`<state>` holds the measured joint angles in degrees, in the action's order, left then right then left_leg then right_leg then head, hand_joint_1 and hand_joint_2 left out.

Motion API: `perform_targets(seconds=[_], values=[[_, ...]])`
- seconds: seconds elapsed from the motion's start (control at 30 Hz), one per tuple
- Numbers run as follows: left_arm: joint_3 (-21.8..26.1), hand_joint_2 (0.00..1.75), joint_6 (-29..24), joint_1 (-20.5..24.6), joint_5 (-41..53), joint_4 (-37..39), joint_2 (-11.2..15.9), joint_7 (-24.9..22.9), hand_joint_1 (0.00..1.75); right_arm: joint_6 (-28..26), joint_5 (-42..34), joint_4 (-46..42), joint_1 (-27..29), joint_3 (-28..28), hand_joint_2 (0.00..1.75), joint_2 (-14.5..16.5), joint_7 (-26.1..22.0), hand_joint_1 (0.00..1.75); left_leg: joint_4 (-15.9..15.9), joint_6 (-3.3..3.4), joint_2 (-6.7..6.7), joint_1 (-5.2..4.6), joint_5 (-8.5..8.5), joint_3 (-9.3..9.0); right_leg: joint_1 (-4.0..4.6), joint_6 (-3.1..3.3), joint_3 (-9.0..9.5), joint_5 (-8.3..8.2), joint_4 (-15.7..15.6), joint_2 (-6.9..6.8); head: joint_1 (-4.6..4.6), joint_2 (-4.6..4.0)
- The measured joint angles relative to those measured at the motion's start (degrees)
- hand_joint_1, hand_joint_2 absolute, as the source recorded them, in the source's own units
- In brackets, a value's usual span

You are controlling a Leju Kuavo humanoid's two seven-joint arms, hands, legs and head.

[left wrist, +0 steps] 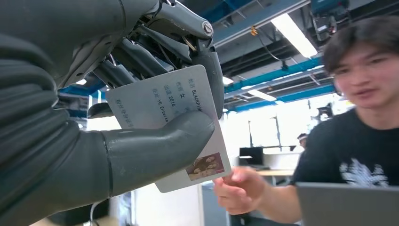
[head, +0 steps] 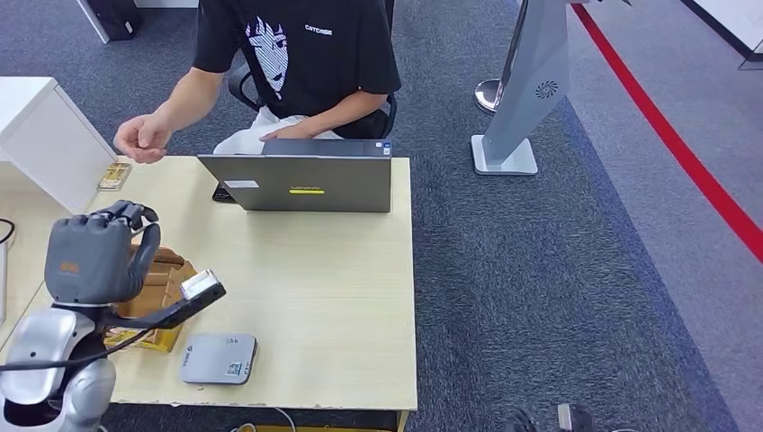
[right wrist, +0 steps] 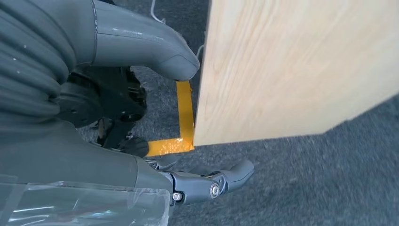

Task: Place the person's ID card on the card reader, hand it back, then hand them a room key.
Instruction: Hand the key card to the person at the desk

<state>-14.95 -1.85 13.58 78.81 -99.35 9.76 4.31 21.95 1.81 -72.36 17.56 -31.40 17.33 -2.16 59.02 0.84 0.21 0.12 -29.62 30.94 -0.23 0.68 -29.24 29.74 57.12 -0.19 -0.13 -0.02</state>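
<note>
One white ID card with a small photo (left wrist: 188, 136) pinched in left hand (left wrist: 141, 117), near person's reaching hand (left wrist: 240, 188); right hand (right wrist: 155, 117) empty, fingers apart beside wooden table (right wrist: 291, 66).

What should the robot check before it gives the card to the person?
1. Card held firmly: ok. The left robot hand pinches the ID card between thumb and fingers.
2. Person ready to take it: ok. The person's hand reaches toward the card's lower corner.
3. Person gripping the card already: cannot tell. Their fingers are very near its edge, but contact is unclear.
4. Card already read: cannot tell. The card reader sits on the table with nothing on it.
5. Right robot hand out of the way: ok. It hangs beside the table, over the floor, holding nothing.
</note>
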Motion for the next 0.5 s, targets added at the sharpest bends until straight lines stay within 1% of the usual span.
perform_targets(seconds=[0.13, 0.23, 0.33, 0.47, 0.5], values=[[0.2, 1.75, 1.6, 5.5, 0.7, 4.5, 1.5, -0.7, 1.75, 1.0, 2.2, 1.9, -0.4, -0.7, 1.75, 0.0, -0.6, 0.00, 0.0, 0.01, -0.02, 0.00, 0.04, 0.02, 0.00, 0.00, -0.02, 0.00, 0.1, -0.01, -0.02, 0.00], [0.2, 1.75, 2.0, 8.1, 0.8, 7.0, 2.2, -1.0, 1.75, 1.5, 2.9, 2.9, -0.5, -1.2, 1.75, 0.0, -0.8, 0.00, 0.0, 0.01, -0.01, -0.01, 0.04, 0.03, 0.00, 0.00, -0.02, 0.00, 0.1, 0.00, -0.02, 0.00], [0.2, 1.75, 2.0, 9.3, 0.8, 8.2, 2.4, -1.1, 1.75, 1.7, 2.9, 3.6, -0.6, -1.4, 1.75, 0.0, -1.0, 0.00, 0.0, 0.01, -0.01, -0.01, 0.04, 0.04, 0.00, 0.00, -0.03, 0.00, 0.1, 0.00, -0.02, 0.00], [0.2, 1.75, 1.8, 9.5, 1.0, 8.6, 2.5, -1.4, 1.75, 1.7, 2.7, 4.0, -0.6, -1.5, 1.75, 0.0, -1.0, 0.00, 0.0, 0.01, -0.01, -0.02, 0.03, 0.06, 0.00, 0.00, -0.04, 0.00, 0.1, 0.01, -0.01, 0.00], [0.2, 1.75, 1.8, 9.5, 1.1, 8.7, 2.6, -1.5, 1.75, 1.7, 2.6, 4.1, -0.6, -1.5, 1.75, 0.0, -1.0, 0.44, 0.0, 0.01, -0.01, -0.02, 0.03, 0.06, -0.01, 0.00, -0.05, 0.00, 0.1, 0.01, -0.02, 0.00]])
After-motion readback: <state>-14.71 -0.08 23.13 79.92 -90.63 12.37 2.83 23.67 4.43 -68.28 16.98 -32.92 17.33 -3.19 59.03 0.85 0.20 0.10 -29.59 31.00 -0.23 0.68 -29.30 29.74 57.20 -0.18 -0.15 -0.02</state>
